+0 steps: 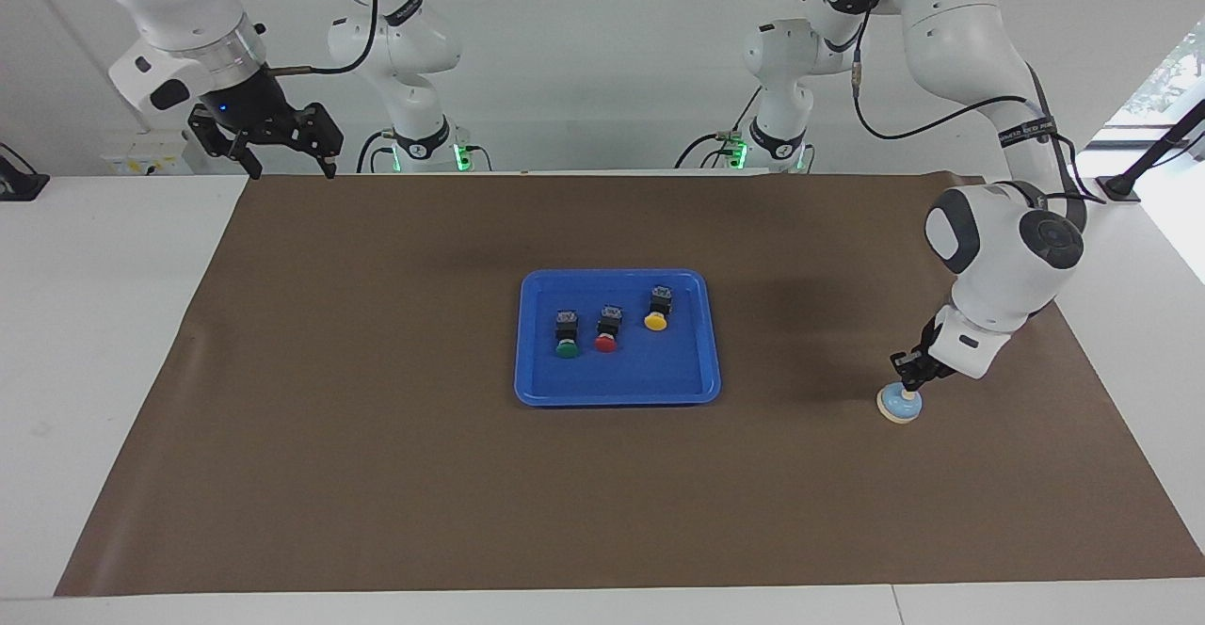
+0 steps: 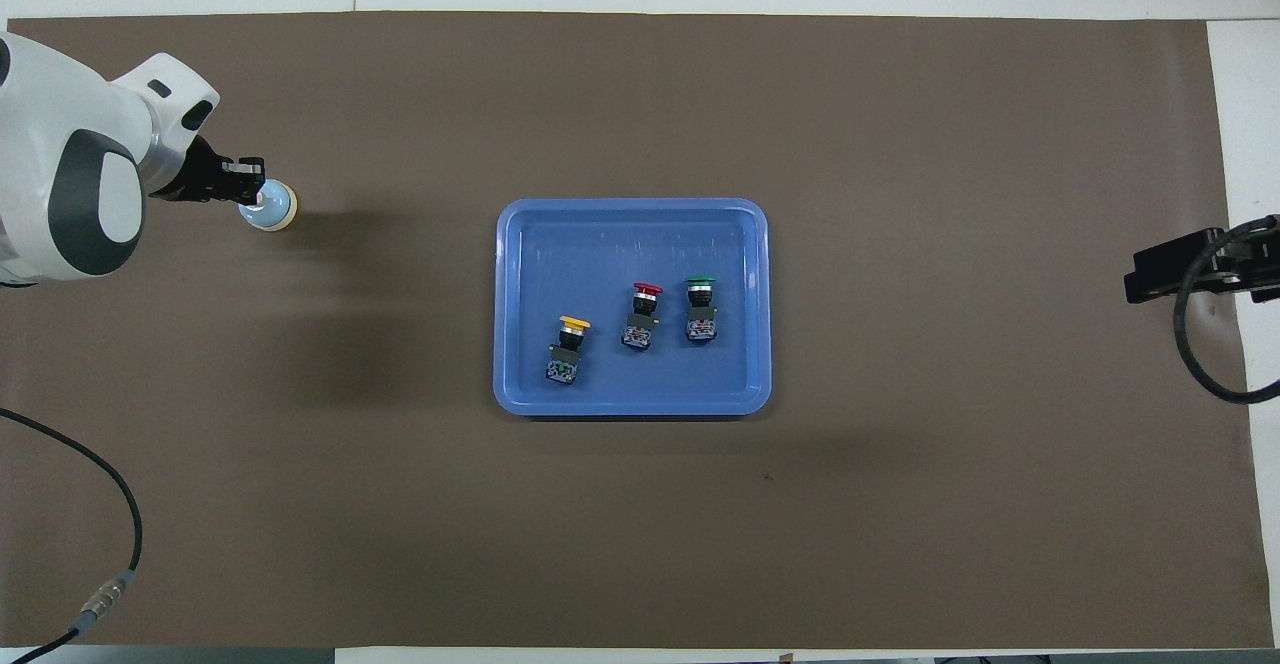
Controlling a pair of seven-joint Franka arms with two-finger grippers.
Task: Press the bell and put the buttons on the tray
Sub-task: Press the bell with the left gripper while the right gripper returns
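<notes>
With its fingertips together, the left gripper [image 1: 907, 383] seems to touch the knob of the bell [image 1: 899, 405], well apart from the tray [image 1: 617, 390] holding the buttons [image 1: 605, 328], so it must push straight down and gently, while the right gripper [image 1: 278, 150] waits with jaws apart.

My station: a white flat-topped counter [image 1: 104, 343], most of it covered by a matte brown paper sheet [image 1: 377, 474]. At my back, a plain white wall [image 1: 584, 51]. A bright daylit window [image 1: 1163, 70] at my left arm's end.
</notes>
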